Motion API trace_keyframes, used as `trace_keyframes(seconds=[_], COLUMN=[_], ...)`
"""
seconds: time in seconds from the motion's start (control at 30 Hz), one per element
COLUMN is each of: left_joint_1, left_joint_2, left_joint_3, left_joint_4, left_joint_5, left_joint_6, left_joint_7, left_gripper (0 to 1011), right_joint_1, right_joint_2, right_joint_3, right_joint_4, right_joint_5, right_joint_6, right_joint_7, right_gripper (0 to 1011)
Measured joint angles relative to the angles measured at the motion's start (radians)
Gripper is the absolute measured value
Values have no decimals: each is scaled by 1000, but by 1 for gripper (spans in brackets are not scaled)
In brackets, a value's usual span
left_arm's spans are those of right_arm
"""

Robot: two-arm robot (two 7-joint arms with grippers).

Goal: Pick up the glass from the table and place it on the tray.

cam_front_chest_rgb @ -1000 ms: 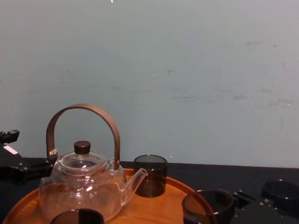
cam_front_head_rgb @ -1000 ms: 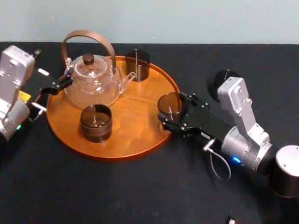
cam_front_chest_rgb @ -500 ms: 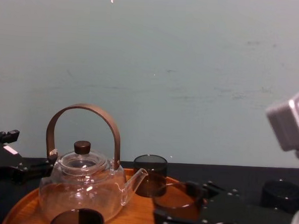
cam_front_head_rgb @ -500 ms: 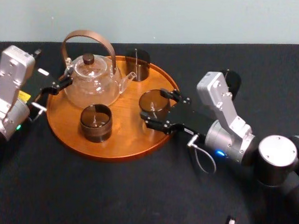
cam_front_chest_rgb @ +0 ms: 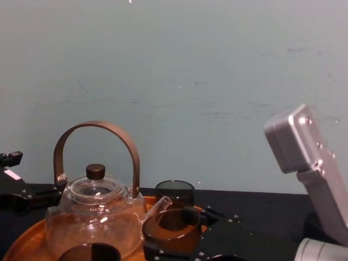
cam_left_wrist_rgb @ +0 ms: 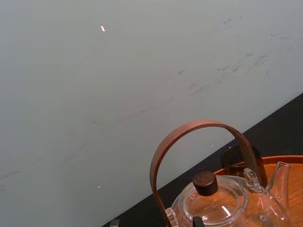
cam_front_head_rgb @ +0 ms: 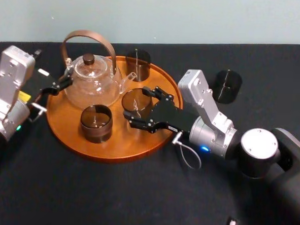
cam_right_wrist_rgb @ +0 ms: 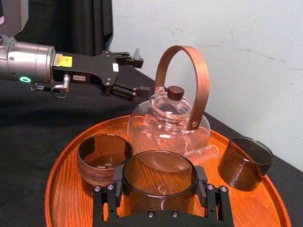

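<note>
My right gripper [cam_front_head_rgb: 135, 104] is shut on a smoky brown glass [cam_front_head_rgb: 137, 103], one finger on each side of it. It holds the glass [cam_right_wrist_rgb: 159, 182] upright over the middle of the round wooden tray [cam_front_head_rgb: 134, 139], just right of the glass teapot [cam_front_head_rgb: 92, 83]. I cannot tell whether the glass [cam_front_chest_rgb: 173, 226] touches the tray [cam_front_chest_rgb: 24, 245]. The black table [cam_front_head_rgb: 137, 191] lies under everything. My left gripper [cam_front_head_rgb: 67, 79] is open at the tray's left rim beside the teapot, holding nothing.
Two more dark glasses stand on the tray, one at the front [cam_front_head_rgb: 96, 123] and one at the back by the teapot spout [cam_front_head_rgb: 138, 64]. Another glass [cam_front_head_rgb: 227, 86] stands on the table right of the tray. The teapot's tall brown handle [cam_front_head_rgb: 88, 39] arches over it.
My right gripper has carried the glass leftward from the tray's right rim to over its middle. The left arm has not moved.
</note>
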Motion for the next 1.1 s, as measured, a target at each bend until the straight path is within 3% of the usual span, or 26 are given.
trace_keyframes(seconds=[0.47,1.1], left_joint_1=[0,0], left_joint_2=[0,0], left_joint_3=[0,0], left_joint_4=[0,0], left_joint_5=[0,0], left_joint_6=[0,0], left_joint_7=[0,0], left_gripper=[1001,1002], right_joint_1=[31,39], right_joint_2=[-31,-52], right_joint_3=[-20,-32], right_joint_4=[98,163], right_joint_5=[11,22], right_joint_6=[-62,-103], right_joint_7=[22,40], right_gripper=[904,904])
